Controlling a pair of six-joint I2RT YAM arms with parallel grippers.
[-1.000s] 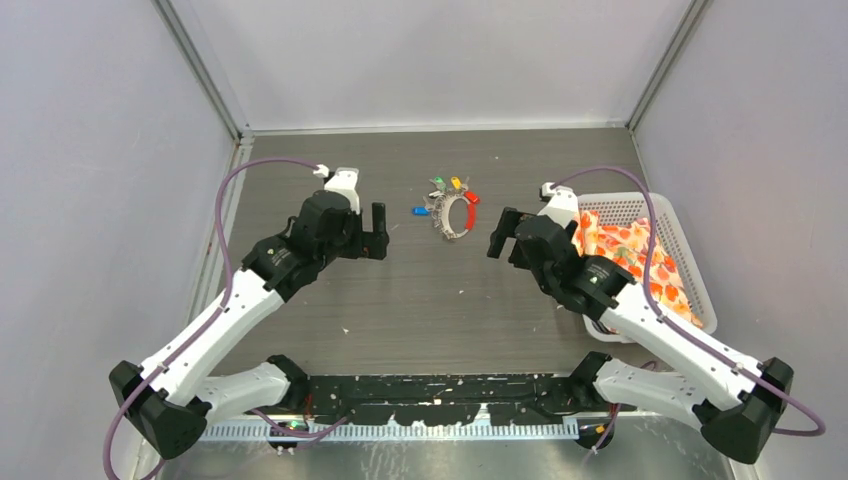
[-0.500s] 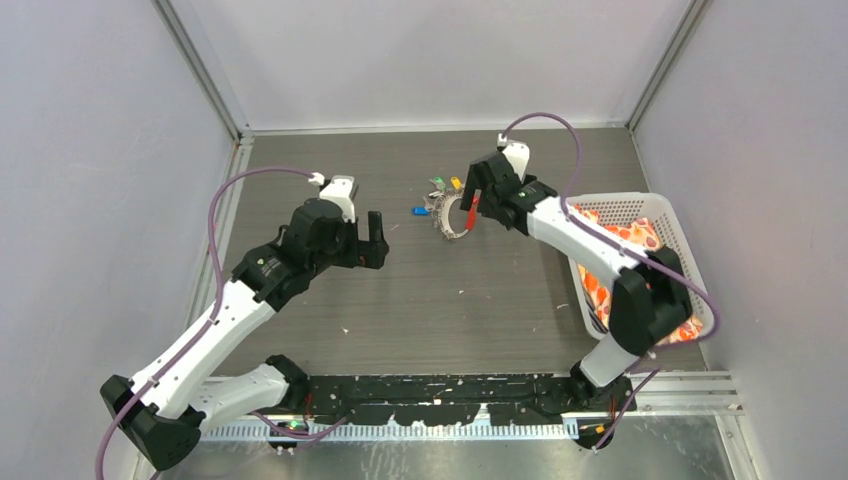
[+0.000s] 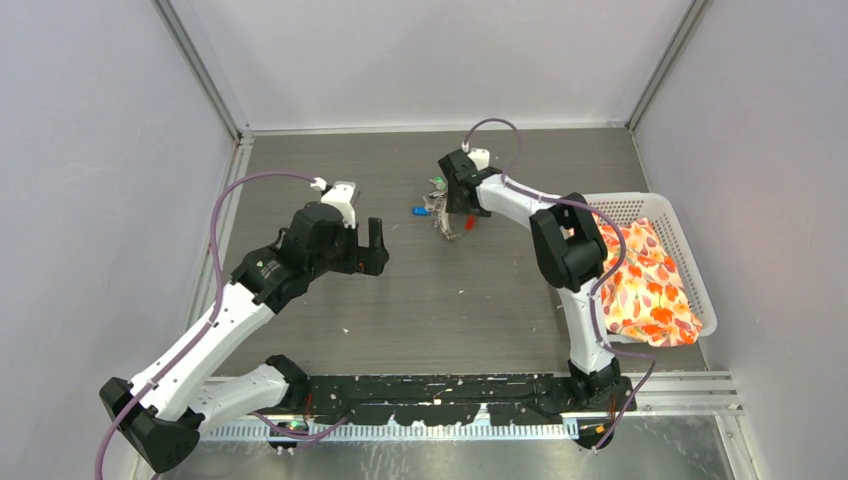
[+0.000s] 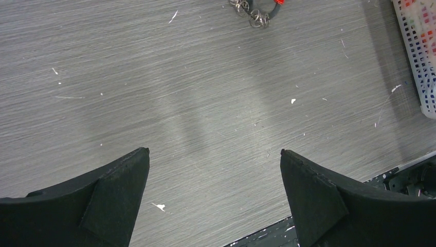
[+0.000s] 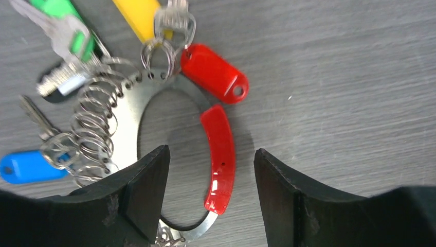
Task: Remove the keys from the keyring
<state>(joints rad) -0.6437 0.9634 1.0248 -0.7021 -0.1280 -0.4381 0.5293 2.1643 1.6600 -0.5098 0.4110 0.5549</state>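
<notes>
Right claw, jaws apart, straddles the red section of the keyring; left claw gapes wide.

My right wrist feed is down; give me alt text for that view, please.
The right pincer, jaws apart, straddles the red section of the keyring. The keys, tagged green, yellow, red and blue, fan out beyond it on the grey table.

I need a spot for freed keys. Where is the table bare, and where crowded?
Bare: the wide stretch of table between the left gripper and the right arm, nearer than the keyring. Crowded: around the keyring, where keys fan out and the right gripper straddles its red part. The basket holds a cloth.
</notes>
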